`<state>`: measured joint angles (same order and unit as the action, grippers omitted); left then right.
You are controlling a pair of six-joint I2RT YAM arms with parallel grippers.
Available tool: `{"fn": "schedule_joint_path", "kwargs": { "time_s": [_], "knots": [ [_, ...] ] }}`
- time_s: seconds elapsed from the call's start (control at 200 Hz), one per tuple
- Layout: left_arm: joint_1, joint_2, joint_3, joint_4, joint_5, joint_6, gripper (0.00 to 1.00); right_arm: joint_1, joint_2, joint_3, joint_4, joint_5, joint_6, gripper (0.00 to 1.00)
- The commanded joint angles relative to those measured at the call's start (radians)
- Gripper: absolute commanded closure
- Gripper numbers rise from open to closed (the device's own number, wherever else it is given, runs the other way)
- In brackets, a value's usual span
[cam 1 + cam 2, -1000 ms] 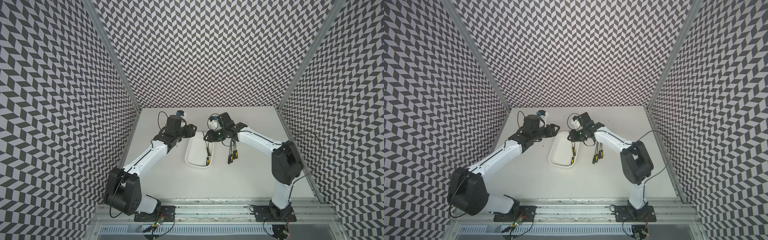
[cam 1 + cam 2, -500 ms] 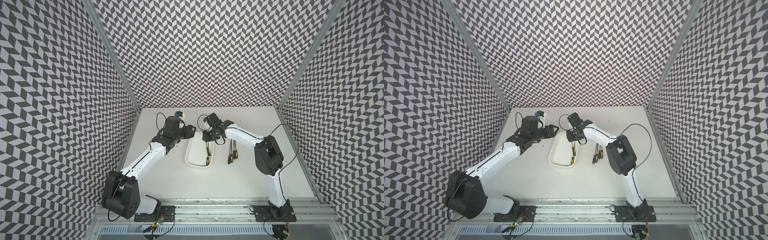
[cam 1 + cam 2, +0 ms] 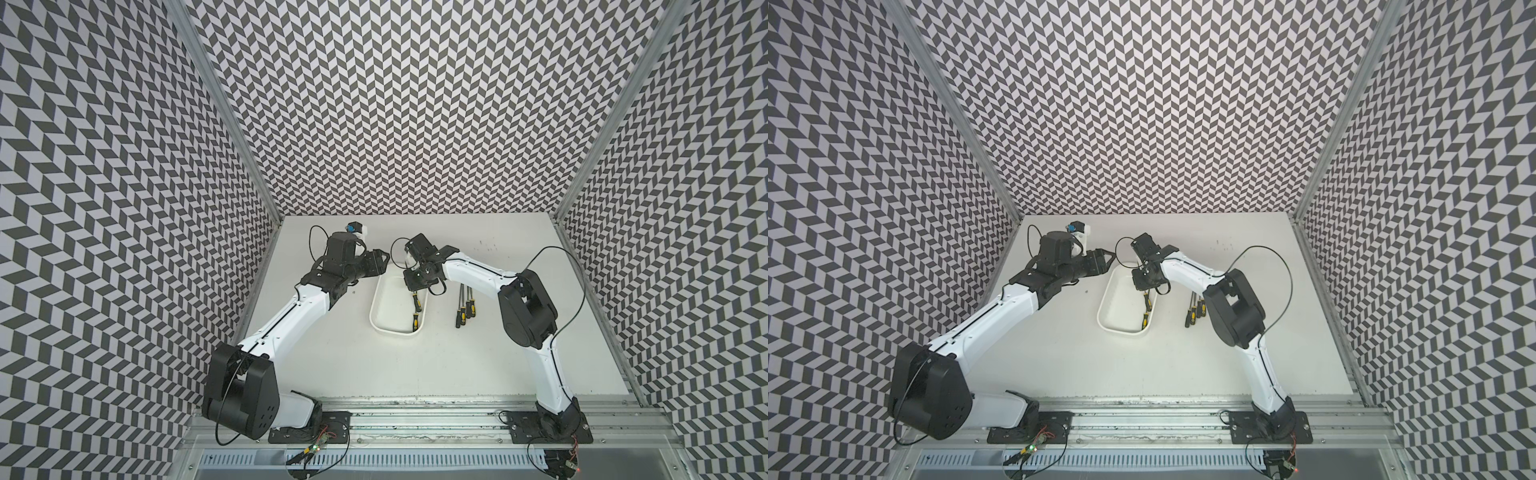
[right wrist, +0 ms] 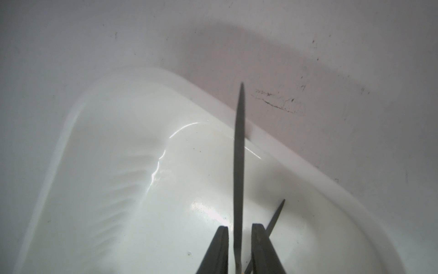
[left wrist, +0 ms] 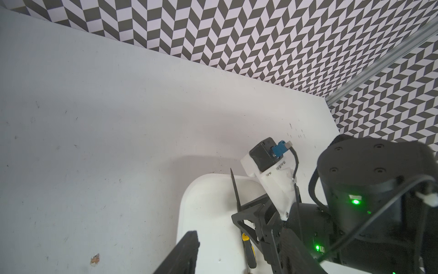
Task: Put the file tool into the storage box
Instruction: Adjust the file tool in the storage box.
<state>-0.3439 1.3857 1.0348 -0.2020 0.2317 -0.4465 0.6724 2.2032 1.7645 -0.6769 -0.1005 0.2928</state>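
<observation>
1 box (image 3: 392, 307), middle of counter (image 3: 415, 374), with 1 file (image 3: 414, 322) lying inside. Over its far end: right tool (image 4: 239, 227), jaws close either side of second file (image 4: 239, 166); whether it pinches cannot be told. Beside its far-left corner: left tool (image 3: 1105, 257), spread, empty.

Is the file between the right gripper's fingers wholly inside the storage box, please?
No, the file pokes out over the storage box rim.
</observation>
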Motion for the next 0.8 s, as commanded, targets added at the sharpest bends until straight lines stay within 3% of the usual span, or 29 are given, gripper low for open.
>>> {"fn": "schedule_joint_path", "kwargs": {
  "time_s": [0.0,0.19,0.461,0.641,0.796],
  "knots": [
    [0.008,-0.020,-0.016,0.019,0.018,-0.002,0.40,0.007,0.017,0.006,0.019,0.015,-0.006,0.89],
    [0.009,-0.011,-0.018,0.023,0.027,-0.004,0.40,0.007,-0.005,-0.005,0.015,0.025,-0.004,1.00],
    [0.010,-0.005,-0.035,0.039,0.046,-0.014,0.40,0.007,-0.111,0.039,-0.010,0.004,0.035,1.00],
    [0.010,-0.005,-0.034,0.040,0.051,-0.015,0.39,0.006,-0.165,0.014,0.006,-0.131,0.108,1.00],
    [0.009,-0.007,-0.031,0.038,0.047,-0.009,0.39,0.006,-0.219,-0.126,0.126,-0.271,0.226,1.00]
  ]
}}
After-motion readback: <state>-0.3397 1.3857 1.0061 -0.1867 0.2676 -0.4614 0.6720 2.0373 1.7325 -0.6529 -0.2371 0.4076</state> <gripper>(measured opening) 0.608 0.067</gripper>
